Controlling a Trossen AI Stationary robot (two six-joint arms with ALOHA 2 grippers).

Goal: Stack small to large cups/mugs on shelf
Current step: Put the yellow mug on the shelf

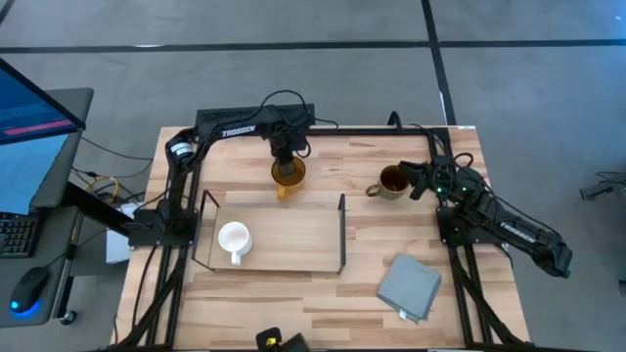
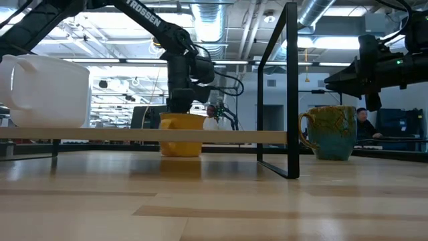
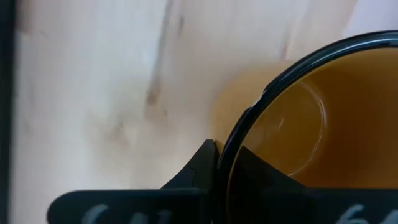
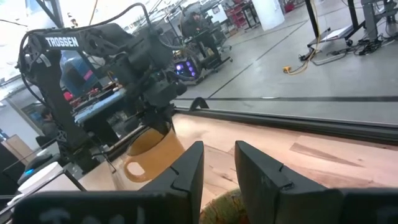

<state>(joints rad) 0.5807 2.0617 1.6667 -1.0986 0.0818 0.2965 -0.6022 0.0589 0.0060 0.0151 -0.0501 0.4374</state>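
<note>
Table (image 1: 323, 284): light wood, carries all items. Shelf (image 1: 284, 256), a wooden board with black wire ends, sits at centre-front.

Left arm reaches over the table's far side; left gripper (image 1: 285, 161) comes down onto the amber mug (image 1: 288, 176), which stands on the tabletop just beyond the shelf's far edge. Left wrist view: fingers (image 3: 208, 165) straddle the mug's rim wall, clamped on it.

Right gripper (image 1: 423, 179) sits just beside the olive mug (image 1: 391, 182), right of the shelf, on the table. Fingers (image 4: 186, 168) apart, mug rim below them.

Grey cloth (image 1: 410, 286) lies front right.

White mug (image 1: 234, 240) stands on the shelf's left part.
</note>
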